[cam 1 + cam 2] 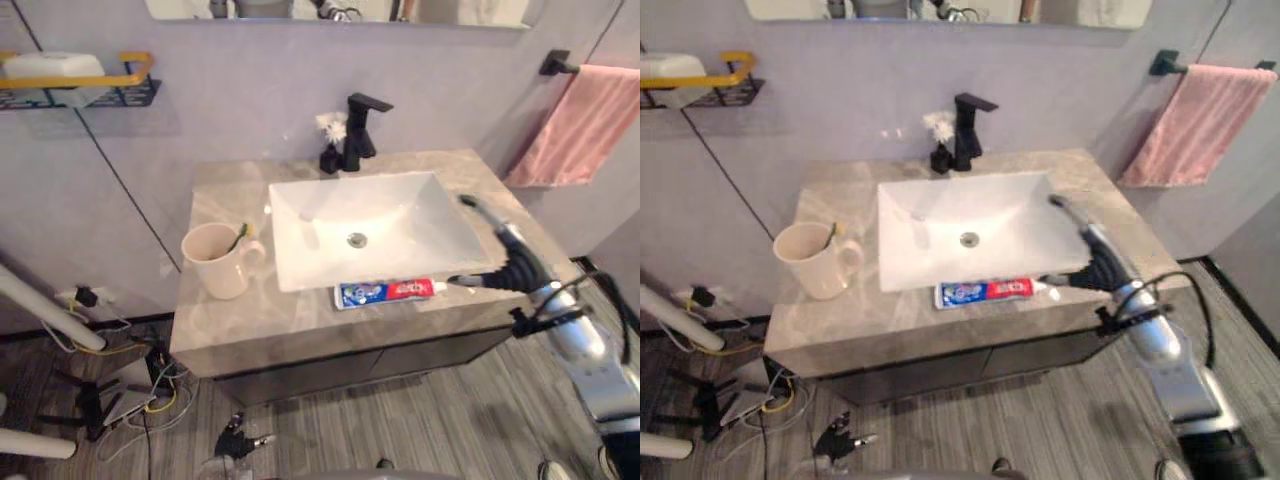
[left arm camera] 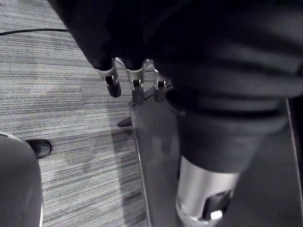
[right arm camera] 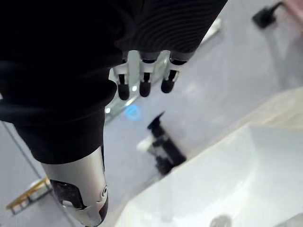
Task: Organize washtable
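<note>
- We see the right robot hand [image 1: 512,258] held over the right side of the worktop [image 1: 230,322], beside the basin [image 1: 300,232].
- Its fingers [image 3: 143,84] are straight and lie close together. The thumb is spread apart from them, and the hand holds nothing.
- The thumb tip sits just beside the cap end of the toothpaste tube [image 1: 385,292]. We cannot tell whether it touches.
- The left robot hand [image 2: 136,87] hangs low over the striped floor with relaxed, straight fingers and holds nothing.
- We count one toothpaste tube, lying flat along the worktop's front edge, just in front of the basin.
- There is one cream mug [image 1: 215,262] on the left of the worktop, with one toothbrush [image 1: 240,236] standing in it.
- There is one black faucet [image 1: 358,130] behind the basin.
- One pink towel [image 1: 580,125] hangs on the right wall, and one wall shelf [image 1: 80,95] with a yellow rail is on the left.
</note>
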You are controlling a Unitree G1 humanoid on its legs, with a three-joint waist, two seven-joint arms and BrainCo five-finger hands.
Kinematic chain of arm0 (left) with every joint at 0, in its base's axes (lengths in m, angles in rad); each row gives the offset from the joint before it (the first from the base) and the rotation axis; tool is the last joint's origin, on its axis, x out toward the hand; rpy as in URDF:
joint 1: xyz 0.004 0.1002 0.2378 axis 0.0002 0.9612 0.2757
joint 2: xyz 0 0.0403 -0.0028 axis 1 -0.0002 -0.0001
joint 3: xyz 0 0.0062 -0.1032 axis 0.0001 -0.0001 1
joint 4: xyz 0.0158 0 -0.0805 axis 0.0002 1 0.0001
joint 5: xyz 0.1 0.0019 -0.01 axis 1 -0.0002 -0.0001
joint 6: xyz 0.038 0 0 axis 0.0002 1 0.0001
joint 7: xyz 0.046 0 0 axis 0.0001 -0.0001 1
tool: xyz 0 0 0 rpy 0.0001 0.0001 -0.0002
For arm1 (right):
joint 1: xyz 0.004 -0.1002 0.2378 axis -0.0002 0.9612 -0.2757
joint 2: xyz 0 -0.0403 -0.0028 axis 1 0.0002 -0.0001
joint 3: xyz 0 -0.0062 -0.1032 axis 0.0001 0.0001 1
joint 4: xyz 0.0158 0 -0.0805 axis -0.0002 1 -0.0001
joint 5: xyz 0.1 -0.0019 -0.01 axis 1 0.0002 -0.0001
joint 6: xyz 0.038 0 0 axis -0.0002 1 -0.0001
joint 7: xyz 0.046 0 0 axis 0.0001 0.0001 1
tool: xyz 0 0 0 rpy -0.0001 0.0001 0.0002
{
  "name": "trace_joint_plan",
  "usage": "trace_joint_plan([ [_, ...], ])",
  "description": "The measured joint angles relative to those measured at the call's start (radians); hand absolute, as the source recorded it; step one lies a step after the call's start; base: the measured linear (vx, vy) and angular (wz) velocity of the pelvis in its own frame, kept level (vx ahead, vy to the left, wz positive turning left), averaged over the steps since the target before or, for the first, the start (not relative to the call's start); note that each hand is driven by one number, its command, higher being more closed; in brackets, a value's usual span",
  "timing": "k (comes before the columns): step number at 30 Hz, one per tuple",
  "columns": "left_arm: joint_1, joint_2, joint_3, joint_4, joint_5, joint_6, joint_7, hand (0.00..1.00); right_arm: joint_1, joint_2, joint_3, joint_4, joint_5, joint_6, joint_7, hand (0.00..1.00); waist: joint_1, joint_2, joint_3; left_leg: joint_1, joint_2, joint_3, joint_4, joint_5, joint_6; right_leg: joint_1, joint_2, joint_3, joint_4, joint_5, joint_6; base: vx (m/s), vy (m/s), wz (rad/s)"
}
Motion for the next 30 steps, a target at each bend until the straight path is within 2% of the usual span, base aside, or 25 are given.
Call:
trace_joint_plan([
  [1,-0.006,-0.001,-0.005,0.000,0.000,0.001,-0.002,0.00,-0.012,-0.001,0.031,0.023,0.025,0.000,0.010,0.00,0.015,-0.002,-0.001,0.000,0.000,-0.009,0.002,0.000,0.000,0.004,0.000,-0.010,-0.006,0.000,0.000,0.04,-0.008,0.24],
  [6,-0.015,-0.003,-0.038,0.000,0.000,0.001,-0.005,0.00,-0.093,-0.020,0.164,0.098,0.048,0.008,0.066,0.00,0.019,-0.002,-0.001,-0.018,0.000,-0.048,0.018,0.000,0.000,0.012,-0.002,-0.020,-0.010,0.000,-0.001,0.03,-0.008,0.25],
  [10,-0.030,-0.004,-0.076,0.004,0.002,0.003,-0.006,0.00,-0.109,-0.021,0.237,0.157,0.030,0.037,0.089,0.00,0.036,-0.004,0.003,-0.017,-0.001,-0.064,0.021,0.000,0.000,0.026,-0.004,-0.039,-0.013,0.000,-0.001,-0.01,-0.018,0.12],
  [19,-0.051,-0.005,-0.081,0.021,0.002,0.002,-0.008,0.00,-0.117,-0.033,0.292,0.191,-0.105,0.048,0.132,0.00,0.038,-0.005,0.029,-0.022,-0.006,-0.075,0.027,0.006,0.001,0.037,-0.007,-0.044,-0.028,0.000,-0.001,-0.04,-0.031,0.03],
  [30,-0.062,0.003,-0.082,0.022,0.002,0.003,-0.025,0.00,-0.117,-0.036,0.292,0.192,-0.262,0.053,0.128,0.00,0.038,-0.018,0.047,-0.022,-0.007,-0.082,0.018,0.020,-0.002,0.036,-0.008,-0.046,-0.029,0.000,-0.001,-0.02,-0.022,0.01],
])
